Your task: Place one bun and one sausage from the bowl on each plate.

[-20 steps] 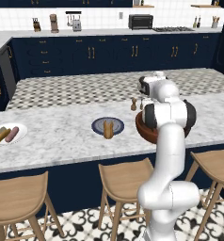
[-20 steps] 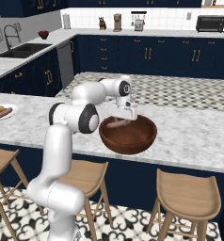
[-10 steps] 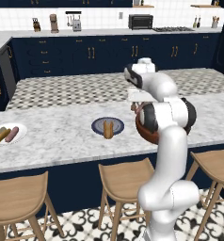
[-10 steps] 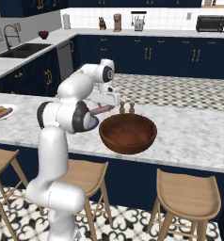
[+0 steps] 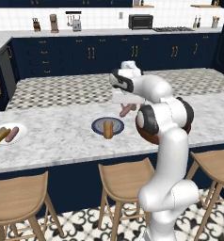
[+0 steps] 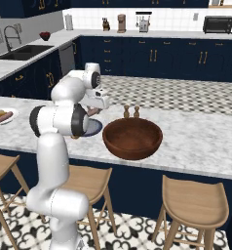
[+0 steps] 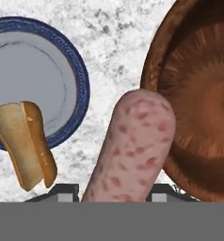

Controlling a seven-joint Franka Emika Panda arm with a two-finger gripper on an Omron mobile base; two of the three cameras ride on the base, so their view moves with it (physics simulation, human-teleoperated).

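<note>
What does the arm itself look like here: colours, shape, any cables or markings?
The arm is glossy white, built of rounded tubular segments with dark grey bands at the joints. Its gripper has a white boxy body with small dark jaws. No loose cables or markings can be made out.

The bowl [image 7: 198,99] is seen as grained, reddish-brown wood. The counter [image 7: 114,42] is speckled stone, and the sausage [image 7: 132,146] looks mottled and matt.
</note>
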